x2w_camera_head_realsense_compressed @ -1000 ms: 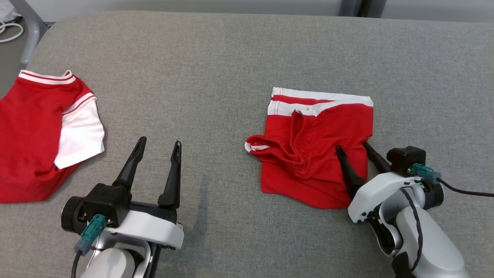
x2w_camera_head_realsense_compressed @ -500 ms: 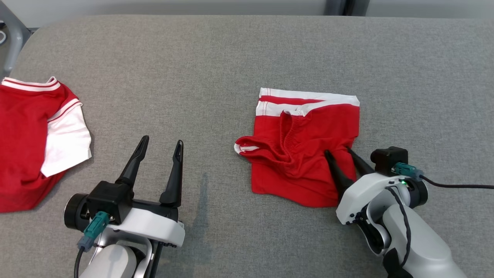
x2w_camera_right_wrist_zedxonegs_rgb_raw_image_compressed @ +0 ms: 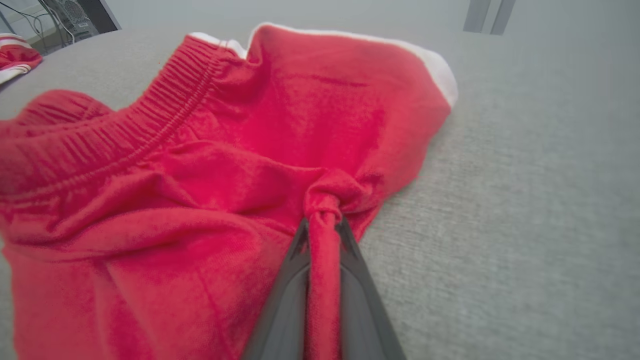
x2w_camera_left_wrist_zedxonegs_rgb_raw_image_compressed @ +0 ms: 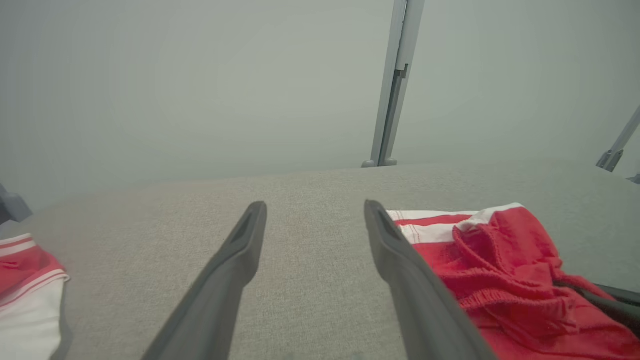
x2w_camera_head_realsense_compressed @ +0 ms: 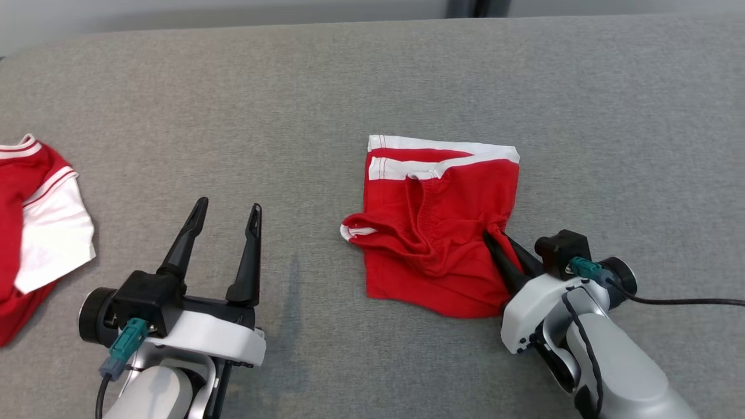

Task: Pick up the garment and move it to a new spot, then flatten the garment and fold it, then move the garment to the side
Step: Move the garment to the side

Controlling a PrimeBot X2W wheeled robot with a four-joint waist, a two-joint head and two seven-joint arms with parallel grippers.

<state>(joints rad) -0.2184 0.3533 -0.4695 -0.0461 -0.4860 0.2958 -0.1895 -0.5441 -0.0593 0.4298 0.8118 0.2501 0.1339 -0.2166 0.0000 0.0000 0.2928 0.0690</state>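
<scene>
The garment (x2w_camera_head_realsense_compressed: 436,227) is a pair of red shorts with white trim, lying rumpled on the grey surface right of centre. My right gripper (x2w_camera_head_realsense_compressed: 493,235) is shut on a pinched fold at the garment's right edge; in the right wrist view the red cloth (x2w_camera_right_wrist_zedxonegs_rgb_raw_image_compressed: 324,235) is bunched between the two dark fingers. The garment (x2w_camera_left_wrist_zedxonegs_rgb_raw_image_compressed: 500,280) also lies at the right of the left wrist view. My left gripper (x2w_camera_head_realsense_compressed: 227,206) stands open over bare surface, well left of the garment, holding nothing, and in its own wrist view the left gripper (x2w_camera_left_wrist_zedxonegs_rgb_raw_image_compressed: 315,210) has grey surface between its spread fingers.
A second red and white garment (x2w_camera_head_realsense_compressed: 35,221) lies at the far left edge of the grey padded surface (x2w_camera_head_realsense_compressed: 302,105). A grey metal post (x2w_camera_left_wrist_zedxonegs_rgb_raw_image_compressed: 395,85) stands beyond the surface's far edge. A black cable (x2w_camera_head_realsense_compressed: 675,301) trails right from the right wrist.
My right gripper has shut on the garment's right edge, bunching the cloth. The head camera has turned, so the whole scene has slid left. The left gripper stays open.
</scene>
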